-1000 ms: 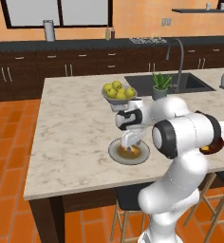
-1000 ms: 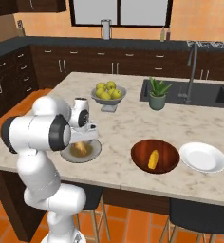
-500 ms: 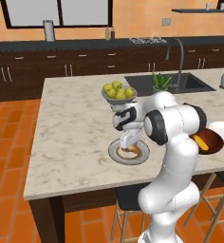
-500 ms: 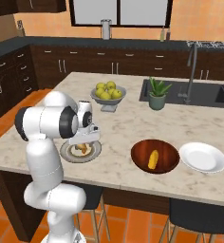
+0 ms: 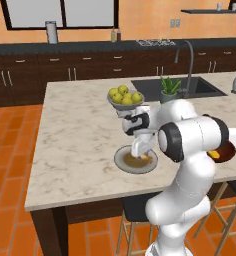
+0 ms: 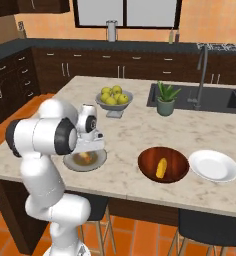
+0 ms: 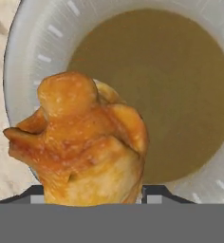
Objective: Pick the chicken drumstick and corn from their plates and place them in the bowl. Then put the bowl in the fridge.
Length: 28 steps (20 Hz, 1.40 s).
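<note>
Grey plate (image 5: 135, 161) near the counter's front edge carried the chicken drumstick (image 5: 146, 158) under the gripper (image 5: 141, 149). Right base view: corn (image 6: 161, 168) lay in the wooden bowl (image 6: 163, 164); white plate (image 6: 213, 166) beside it. Hand view: drumstick between the jaws; their grip could not be told.

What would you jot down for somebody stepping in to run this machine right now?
Tool: low over the grey plate, chicken drumstick right at its tips; grip unclear.
Corn: already in the wooden bowl.
White plate: bare, beside the bowl.
Done: corn moved.
Left: carry the drumstick to the bowl, then take the bowl to the fridge.
</note>
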Motion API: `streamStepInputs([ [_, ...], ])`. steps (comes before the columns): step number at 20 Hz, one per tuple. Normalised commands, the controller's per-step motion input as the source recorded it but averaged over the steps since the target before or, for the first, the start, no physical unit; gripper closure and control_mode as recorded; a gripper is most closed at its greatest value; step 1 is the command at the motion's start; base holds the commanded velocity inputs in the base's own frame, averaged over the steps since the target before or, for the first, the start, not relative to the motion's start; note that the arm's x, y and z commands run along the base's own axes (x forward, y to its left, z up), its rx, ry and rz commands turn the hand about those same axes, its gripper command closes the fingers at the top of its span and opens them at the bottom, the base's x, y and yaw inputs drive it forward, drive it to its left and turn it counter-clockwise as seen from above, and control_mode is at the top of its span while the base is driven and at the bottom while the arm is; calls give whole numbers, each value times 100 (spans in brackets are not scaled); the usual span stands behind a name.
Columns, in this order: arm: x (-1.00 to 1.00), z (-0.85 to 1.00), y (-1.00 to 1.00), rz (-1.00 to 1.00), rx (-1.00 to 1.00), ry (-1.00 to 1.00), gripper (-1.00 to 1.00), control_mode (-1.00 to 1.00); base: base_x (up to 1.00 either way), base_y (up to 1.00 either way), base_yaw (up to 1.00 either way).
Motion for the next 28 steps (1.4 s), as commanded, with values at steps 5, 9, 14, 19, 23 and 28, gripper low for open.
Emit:
streamStepInputs([
  [5,-100,84,-68,-3,2,-13,100,-100,0,0,0],
  [9,-73,66,-95,-10,5,-3,100,-100,0,0,0],
  [14,1,38,-100,-26,0,0,100,-100,0,0,0],
  [19,8,55,-100,-31,0,0,100,-100,0,0,0],
  [23,-1,52,-89,-33,0,0,100,-100,0,0,0],
  [28,24,11,-86,-34,0,2,100,-100,0,0,0],
])
